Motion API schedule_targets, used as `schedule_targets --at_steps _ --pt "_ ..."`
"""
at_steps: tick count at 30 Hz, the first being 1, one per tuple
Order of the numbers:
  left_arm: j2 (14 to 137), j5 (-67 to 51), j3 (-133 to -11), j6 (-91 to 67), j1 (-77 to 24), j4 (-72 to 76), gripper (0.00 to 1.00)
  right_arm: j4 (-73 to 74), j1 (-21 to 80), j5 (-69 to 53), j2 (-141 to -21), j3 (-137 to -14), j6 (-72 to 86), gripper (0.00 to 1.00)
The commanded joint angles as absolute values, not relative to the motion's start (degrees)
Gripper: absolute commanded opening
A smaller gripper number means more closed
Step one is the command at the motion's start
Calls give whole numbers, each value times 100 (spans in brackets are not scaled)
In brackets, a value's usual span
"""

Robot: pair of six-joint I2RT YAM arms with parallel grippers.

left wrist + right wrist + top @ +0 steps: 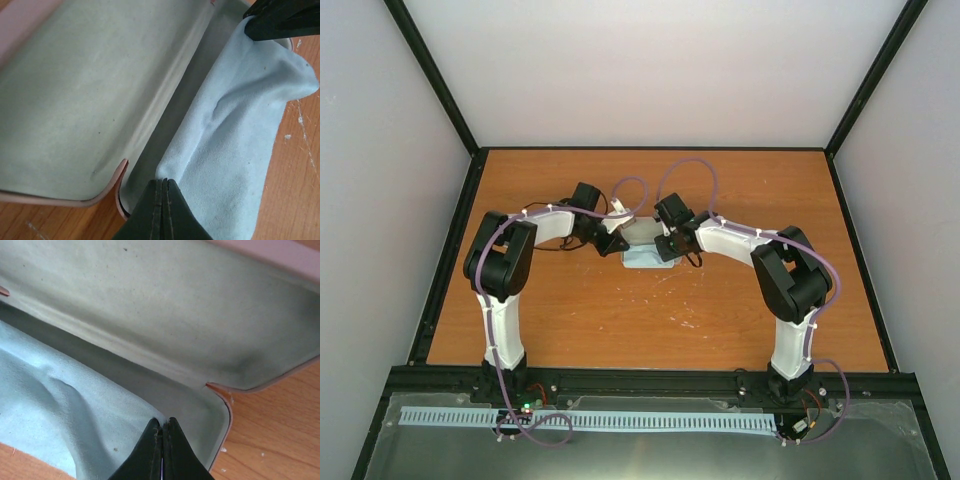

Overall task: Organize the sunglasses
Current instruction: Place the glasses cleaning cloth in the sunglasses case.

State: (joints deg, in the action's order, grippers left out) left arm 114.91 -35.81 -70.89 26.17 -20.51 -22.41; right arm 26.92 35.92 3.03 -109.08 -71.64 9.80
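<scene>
Left tool (162, 182): jaws pressed fully together, appearing to be pinching the far edge of the pale blue cloth (235, 140). Right tool (161, 421): likewise closed, gripping the opposite corner. The cloth is lying spread over the lower half of the open pink case (90, 90), which is sitting mid-counter (295, 200). Sunglasses: not showing in any view, possibly lying beneath the cloth; cannot tell. Judged status: cloth being laid in; lid standing open, closing not yet done.

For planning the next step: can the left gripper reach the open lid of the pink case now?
Probably yes: the lid is open right beside the left gripper, with nothing between them, but the gripper is shut on the cloth.
</scene>
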Motion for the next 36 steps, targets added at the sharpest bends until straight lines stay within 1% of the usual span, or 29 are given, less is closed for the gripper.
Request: schedule_targets --at_steps 1,12,22,27,36 --pt "11511 -3638 -7277 2503 -2118 -2052 1 2396 3542 587 -10901 -7201 934 3" --pt "11382 -3410 -7147 2304 -2216 -1756 0 1884 3542 840 -10819 -6770 1100 3" --pt "11173 -2926 -6770 2402 -2332 -1688 1 2166 3552 710 -11004 -6795 1260 3" --pt "10838 -2341 -6355 2398 -2382 -1311 1 2098 3623 1053 -10949 -6642 1386 3" --pt "10549 -1887 -6013 2233 -2390 -680 0 1813 3726 1518 -10915 -6459 1547 3"
